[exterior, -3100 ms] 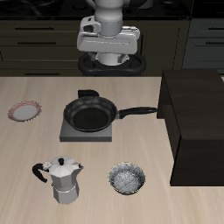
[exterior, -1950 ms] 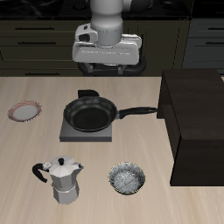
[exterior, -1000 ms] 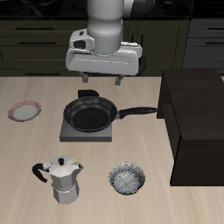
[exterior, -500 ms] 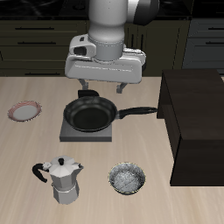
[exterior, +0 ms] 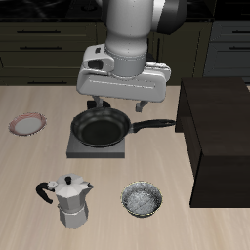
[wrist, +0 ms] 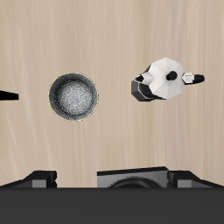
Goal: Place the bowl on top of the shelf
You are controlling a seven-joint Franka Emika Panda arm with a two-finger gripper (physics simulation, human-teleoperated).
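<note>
The small grey-white speckled bowl (exterior: 143, 199) with a dark rim sits upright near the table's front edge, and the wrist view shows the bowl (wrist: 73, 95) from straight above. The shelf (exterior: 221, 132), a big dark brown cabinet with a flat top, stands beside it along the table's side edge. My gripper (exterior: 121, 107) hangs open over the frying pan, well behind and above the bowl. Nothing is between its fingers (exterior: 101, 105).
A black frying pan (exterior: 101, 127) rests on a square grey burner plate (exterior: 98, 146), its handle pointing toward the shelf. A silver moka pot (exterior: 68, 201) stands near the front edge beside the bowl. A pink-rimmed plate (exterior: 27, 124) lies at the far side.
My arm has come forward from the back of the table and lowered, so the gripper now hangs over the pan. It stayed open. Nothing on the table moved.
</note>
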